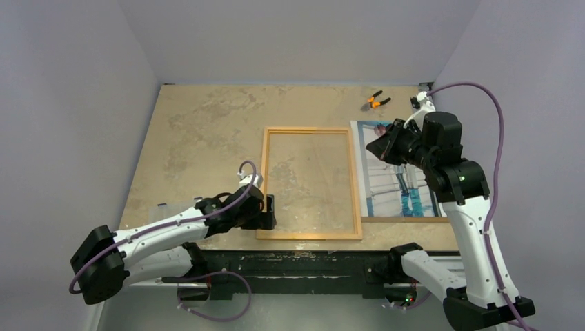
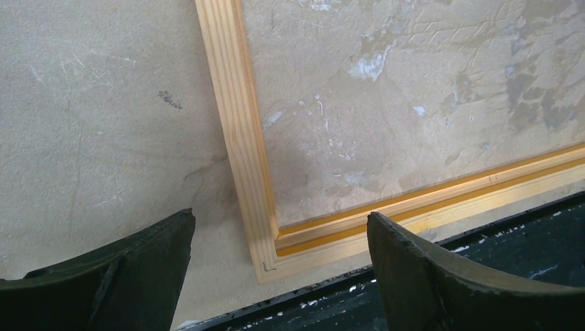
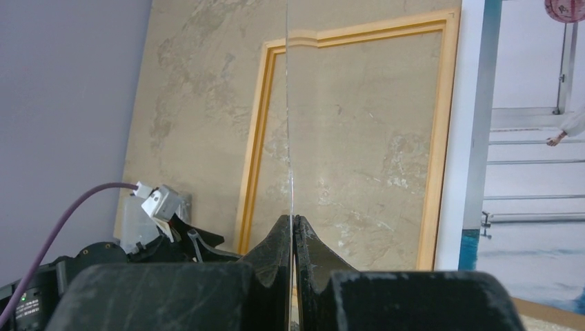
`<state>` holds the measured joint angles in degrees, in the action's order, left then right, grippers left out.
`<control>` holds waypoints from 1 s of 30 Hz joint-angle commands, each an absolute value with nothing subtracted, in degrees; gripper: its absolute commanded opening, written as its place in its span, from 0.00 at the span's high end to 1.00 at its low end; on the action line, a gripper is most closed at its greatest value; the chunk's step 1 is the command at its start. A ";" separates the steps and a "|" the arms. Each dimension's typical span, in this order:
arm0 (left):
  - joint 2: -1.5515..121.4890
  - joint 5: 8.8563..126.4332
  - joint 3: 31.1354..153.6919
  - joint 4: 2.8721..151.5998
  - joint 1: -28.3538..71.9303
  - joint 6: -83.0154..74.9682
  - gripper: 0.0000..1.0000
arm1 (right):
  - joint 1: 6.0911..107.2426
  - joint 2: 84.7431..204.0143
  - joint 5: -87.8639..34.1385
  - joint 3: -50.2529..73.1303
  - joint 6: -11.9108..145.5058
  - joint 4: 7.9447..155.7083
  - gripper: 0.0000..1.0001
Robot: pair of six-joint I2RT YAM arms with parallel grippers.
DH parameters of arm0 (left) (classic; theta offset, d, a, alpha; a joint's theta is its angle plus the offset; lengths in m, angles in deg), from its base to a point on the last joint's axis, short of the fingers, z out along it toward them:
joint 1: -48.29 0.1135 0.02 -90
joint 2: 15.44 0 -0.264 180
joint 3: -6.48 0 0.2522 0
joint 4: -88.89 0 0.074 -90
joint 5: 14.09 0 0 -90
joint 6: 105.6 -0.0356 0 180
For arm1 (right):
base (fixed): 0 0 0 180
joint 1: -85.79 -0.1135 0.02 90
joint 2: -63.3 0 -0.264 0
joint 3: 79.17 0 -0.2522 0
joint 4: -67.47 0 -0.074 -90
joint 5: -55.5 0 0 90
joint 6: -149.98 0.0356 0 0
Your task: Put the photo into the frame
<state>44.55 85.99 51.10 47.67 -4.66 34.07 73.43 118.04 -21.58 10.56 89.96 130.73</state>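
The frame (image 1: 263, 179) lies flat mid-table, pale wood side up with an orange inner lip, and the bare table shows through it. The photo (image 1: 397, 172), blue-white with a person on steps, lies right of it on a brown backing board (image 1: 403, 219). My left gripper (image 1: 269, 210) is open and empty, its jaws on either side of the frame's near-left corner (image 2: 265, 258), just above it. My right gripper (image 1: 372, 147) hovers over the photo's left edge, shut on a thin clear sheet (image 3: 288, 103) seen edge-on. The frame (image 3: 433, 138) and photo (image 3: 524, 138) show beyond it.
Orange-handled pliers (image 1: 374, 102) lie at the far right of the table. A black rail (image 2: 483, 241) runs along the near table edge just in front of the frame's near side. Purple-grey walls close in the left, far and right sides.
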 commanded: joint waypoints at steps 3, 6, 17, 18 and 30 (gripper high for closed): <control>42.78 83.29 54.88 47.49 -3.80 31.15 0.08 | 73.48 117.08 -17.11 12.88 90.53 124.15 1.00; 42.21 81.01 55.48 48.00 -1.90 30.32 0.08 | 73.44 117.17 -16.06 14.33 90.81 122.72 1.00; 37.83 65.44 52.86 52.96 13.71 25.54 0.07 | 73.46 117.90 -9.75 18.58 92.21 114.38 1.00; 37.84 64.35 52.71 53.11 14.95 25.31 0.08 | 73.50 118.15 -9.29 19.05 92.84 113.53 1.00; 43.12 61.26 50.92 55.51 25.28 26.45 0.23 | 73.40 116.33 -8.42 28.08 102.18 100.86 1.00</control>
